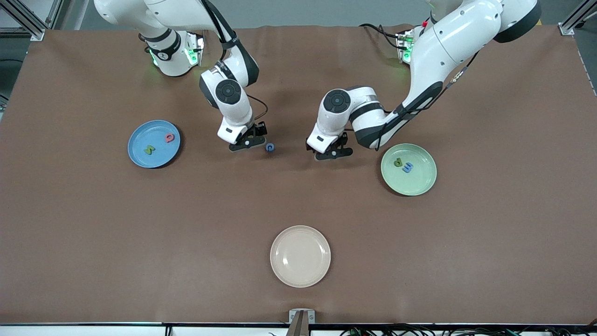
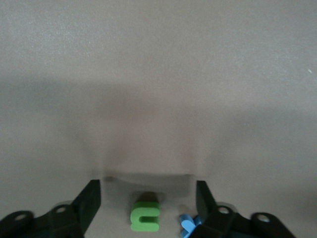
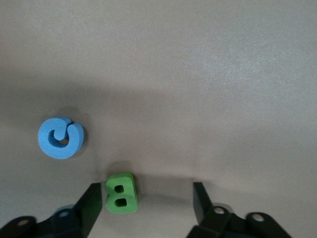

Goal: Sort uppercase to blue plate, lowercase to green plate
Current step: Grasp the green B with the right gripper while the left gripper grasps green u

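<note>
**Grippers low over the letters between the plates**

Fingers of the left gripper (image 1: 332, 151) stand apart and hold nothing: in the left wrist view a small green letter (image 2: 145, 216) lies on the mat between them, clear of both, and a blue letter (image 2: 186, 224) lies against the inner side of one finger (image 2: 207, 203). The left arm reaches in from its base, elbow bent, wrist turned down to the mat, with the gripper just beside the green plate (image 1: 422, 183) on the side toward the right arm's end.

The right gripper (image 1: 248, 142) is also spread and grips nothing. In the right wrist view a green B (image 3: 121, 193) lies on the mat between the fingers, close against one finger (image 3: 91, 203) and well apart from the other. A blue G (image 1: 269, 147) lies flat just beside this gripper. The right arm bends down steeply from its base, well apart from the green plate.

The green plate holds a green letter (image 1: 398, 162) and a blue letter (image 1: 407, 167), close together. The blue plate (image 1: 140, 156), toward the right arm's end, holds a pink-red Q (image 1: 169, 137) and a green N (image 1: 149, 150), apart. A cream plate (image 1: 300, 256) lies nearer the front camera than the green plate.
</note>
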Robot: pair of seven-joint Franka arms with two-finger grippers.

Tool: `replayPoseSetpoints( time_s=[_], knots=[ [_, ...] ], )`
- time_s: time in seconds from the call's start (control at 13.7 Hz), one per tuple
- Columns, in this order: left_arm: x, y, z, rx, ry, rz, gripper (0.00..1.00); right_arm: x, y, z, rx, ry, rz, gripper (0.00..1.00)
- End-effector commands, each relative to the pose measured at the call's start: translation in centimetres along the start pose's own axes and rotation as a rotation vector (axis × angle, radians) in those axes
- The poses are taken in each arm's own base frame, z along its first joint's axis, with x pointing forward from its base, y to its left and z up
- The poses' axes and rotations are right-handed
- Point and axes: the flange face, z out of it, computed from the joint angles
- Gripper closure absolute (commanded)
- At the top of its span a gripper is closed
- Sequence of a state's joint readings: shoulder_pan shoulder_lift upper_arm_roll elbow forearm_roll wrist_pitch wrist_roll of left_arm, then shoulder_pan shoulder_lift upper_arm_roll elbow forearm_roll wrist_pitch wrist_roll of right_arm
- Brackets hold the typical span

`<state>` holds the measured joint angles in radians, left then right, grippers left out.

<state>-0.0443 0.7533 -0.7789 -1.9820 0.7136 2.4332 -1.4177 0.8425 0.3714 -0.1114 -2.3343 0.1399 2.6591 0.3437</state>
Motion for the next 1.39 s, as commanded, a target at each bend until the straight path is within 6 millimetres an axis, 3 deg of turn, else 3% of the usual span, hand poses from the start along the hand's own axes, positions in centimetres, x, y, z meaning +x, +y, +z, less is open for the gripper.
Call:
replayPoseSetpoints(
  time_s=[0.0,0.22,0.66,0.73,0.95,1.32],
  knots=[
    [0.0,0.4,0.3,-0.004,0.000,-0.020,0.27,0.3,-0.5,0.1,0.004,0.006,0.013,0.24],
    [-0.5,0.2,0.7,0.005,-0.010,-0.029,0.37,0.3,-0.7,0.1,0.007,0.014,0.009,0.35],
    [-1.0,0.0,1.3,0.014,-0.021,-0.031,0.47,0.4,0.0,0.1,0.002,0.001,0.022,0.97],
    [-1.3,0.2,1.3,0.014,-0.022,-0.026,0.47,0.4,0.3,0.2,0.001,-0.002,0.024,0.98],
    [-2.3,0.1,1.8,0.025,-0.033,-0.010,0.47,1.2,3.8,-1.3,-0.003,-0.065,0.001,0.99],
    [-3.8,0.1,2.5,0.041,-0.044,-0.001,0.49,3.0,16.4,-6.4,0.066,-0.156,-0.138,0.99]
  ],
)
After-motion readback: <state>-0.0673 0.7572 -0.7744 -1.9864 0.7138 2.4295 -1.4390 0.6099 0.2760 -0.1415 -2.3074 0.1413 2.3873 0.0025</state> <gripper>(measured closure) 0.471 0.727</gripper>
